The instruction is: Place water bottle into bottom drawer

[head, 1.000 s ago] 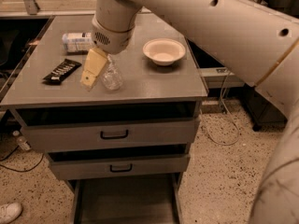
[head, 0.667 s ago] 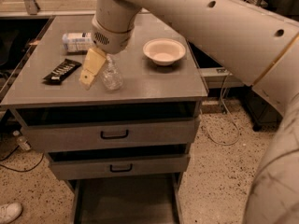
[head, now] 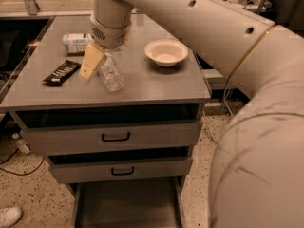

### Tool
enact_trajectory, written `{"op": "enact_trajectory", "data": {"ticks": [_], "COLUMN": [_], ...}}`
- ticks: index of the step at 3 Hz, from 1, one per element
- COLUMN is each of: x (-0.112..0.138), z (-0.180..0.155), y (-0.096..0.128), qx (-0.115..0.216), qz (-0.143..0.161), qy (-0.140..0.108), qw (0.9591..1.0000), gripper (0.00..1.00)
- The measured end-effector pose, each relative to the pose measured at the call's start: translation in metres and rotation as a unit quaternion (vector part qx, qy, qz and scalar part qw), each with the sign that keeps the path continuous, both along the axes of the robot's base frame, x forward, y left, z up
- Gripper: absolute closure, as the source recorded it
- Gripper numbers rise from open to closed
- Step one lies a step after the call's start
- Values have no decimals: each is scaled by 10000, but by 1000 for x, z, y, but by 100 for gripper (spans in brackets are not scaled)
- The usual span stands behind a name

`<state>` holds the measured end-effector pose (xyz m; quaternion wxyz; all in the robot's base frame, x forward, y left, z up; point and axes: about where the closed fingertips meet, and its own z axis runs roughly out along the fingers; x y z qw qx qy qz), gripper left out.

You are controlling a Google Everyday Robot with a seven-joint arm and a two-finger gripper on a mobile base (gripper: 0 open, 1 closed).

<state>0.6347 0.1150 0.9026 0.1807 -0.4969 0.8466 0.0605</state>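
The water bottle (head: 111, 75), small, clear and crinkled, lies on its side on the grey cabinet top (head: 156, 87), left of centre. My gripper (head: 101, 63) comes down on it from above and is open above it, not yet around it. One pale yellow finger (head: 91, 61) shows on the bottle's left; the other is hidden behind the wrist. The bottom drawer (head: 128, 205) is pulled out at the cabinet's foot, a shallow tray with a dark inside. My arm fills the right side of the view.
A white bowl (head: 166, 52) sits on the top at the right. A bottle with a large white-blue label (head: 77, 42) lies at the back left. A black snack bar (head: 61, 72) lies at the left. Both upper drawers (head: 114, 137) stand slightly open.
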Motion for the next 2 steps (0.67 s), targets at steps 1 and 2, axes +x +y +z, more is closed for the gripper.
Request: {"op": "enact_trajectory", "data": {"ticks": [1, 2], "x": [26, 46], "z": [-4, -17], "y": [-4, -4], "qx": [-140, -159], "qz": [-261, -459], "qy": [23, 166], "qw": [9996, 9987], "gripper": [0, 0]}}
